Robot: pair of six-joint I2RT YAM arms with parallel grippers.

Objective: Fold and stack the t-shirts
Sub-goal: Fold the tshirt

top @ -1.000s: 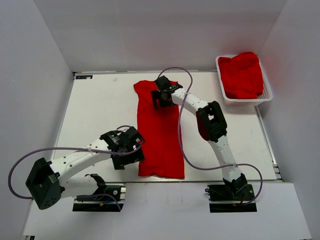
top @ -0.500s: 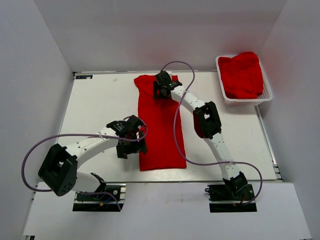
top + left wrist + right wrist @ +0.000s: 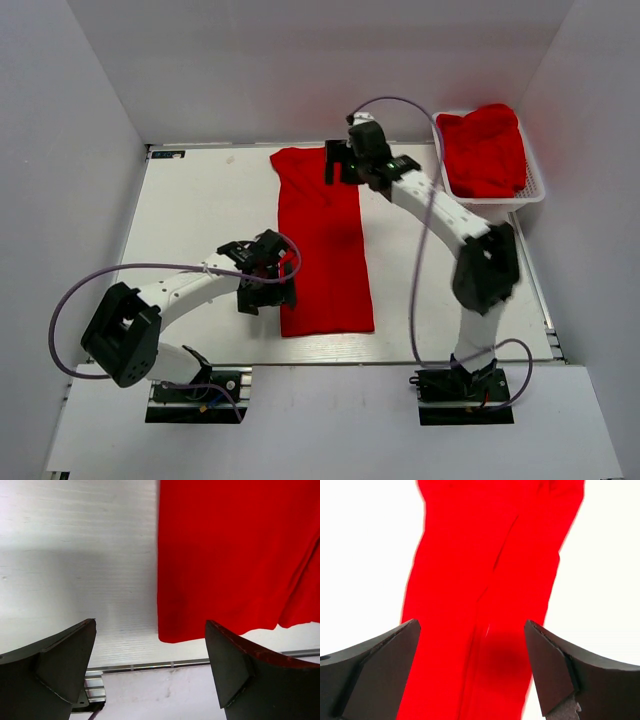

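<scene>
Top external view alone takes in the whole table (image 3: pixel 200 220): one red folded shirt (image 3: pixel 322 250) lies flat as a long narrow strip through the middle, running from 12 o'clock to 6 o'clock, and a heap of red shirts (image 3: pixel 485 150) fills a white basket (image 3: pixel 500 202) at the table's 2 o'clock corner, well apart from the strip. From there the left arm (image 3: pixel 180 292) shows as a low bow, its elbow down at 8 o'clock and its forearm reaching toward 3 o'clock, so that the left gripper (image 3: pixel 268 285) sits at the strip's 9 o'clock edge near its near end. The right arm (image 3: pixel 445 215) rises from its base at 5 o'clock, bends high at the elbow and stretches toward 11 o'clock, carrying the right gripper (image 3: pixel 340 165) to the strip's far end. Whether either touches the cloth cannot be told from above. The wrist cameras show the jaws: on the left they stand wide apart and grasp nothing, framing the strip's near corner, bare table and a metal rail (image 3: pixel 150 666) at the table's edge; on the right they are likewise spread and empty, hanging over the cloth, where a lengthwise fold line shows.
</scene>
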